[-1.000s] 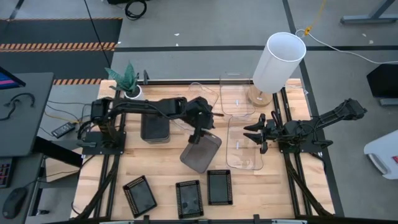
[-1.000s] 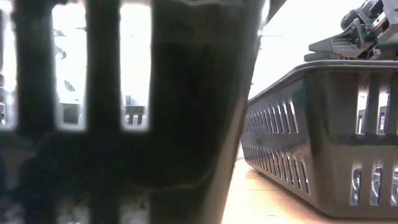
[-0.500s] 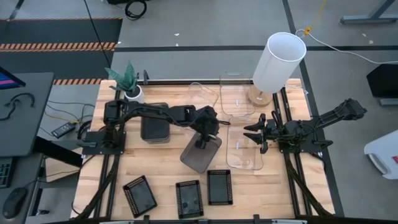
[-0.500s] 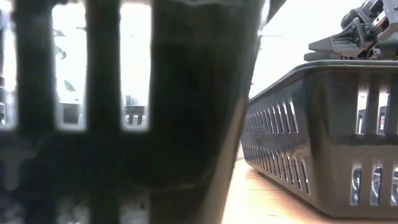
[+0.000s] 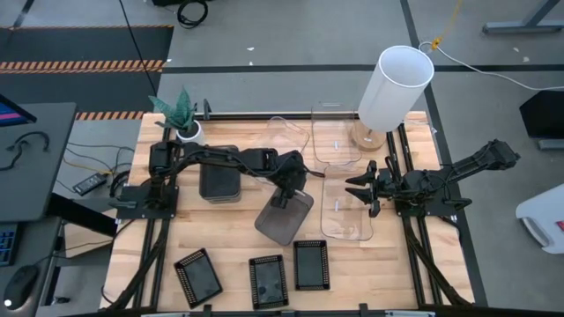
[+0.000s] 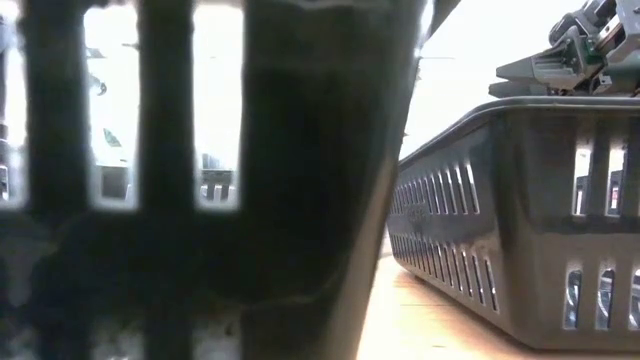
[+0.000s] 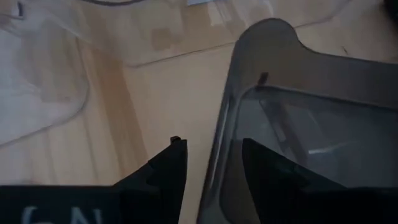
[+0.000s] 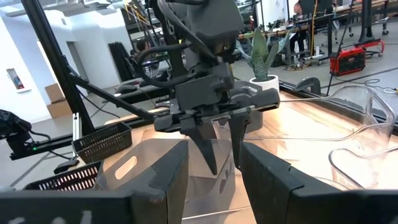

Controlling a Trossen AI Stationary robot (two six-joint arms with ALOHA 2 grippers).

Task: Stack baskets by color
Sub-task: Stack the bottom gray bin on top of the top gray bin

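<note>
Loose grey basket point(image 5: 285, 215): lies slanted on the worktop point(image 5: 229, 255) near the middle; a second grey basket point(image 5: 219, 182) sits to its left, close to my left arm's base
Left gripper point(image 5: 288, 190): over the far rim of that loose grey basket; my fingers point(image 7: 163, 168) stand apart with the rim wall between them, one inside and one outside, not visibly pinching, so I would not say I have hold of it
Right gripper point(image 5: 365, 187): hanging over the right half of the clear basket point(image 5: 347, 204) on the right side, fingers point(image 8: 160, 173) spread, nothing in them
Other baskets: more clear ones point(image 5: 335, 141) at the far edge; three black mesh trays point(image 5: 268, 280) in a row along the near edge
How it will handle: I judge it light, thin, stiff plastic, smooth and probably slippery; likely to swing from a one-point grip
Where to take hold: the rim wall, about mid-side, fingers set deep
Writing: none legible on any basket; only unreadable white marks on my own wrist
</note>
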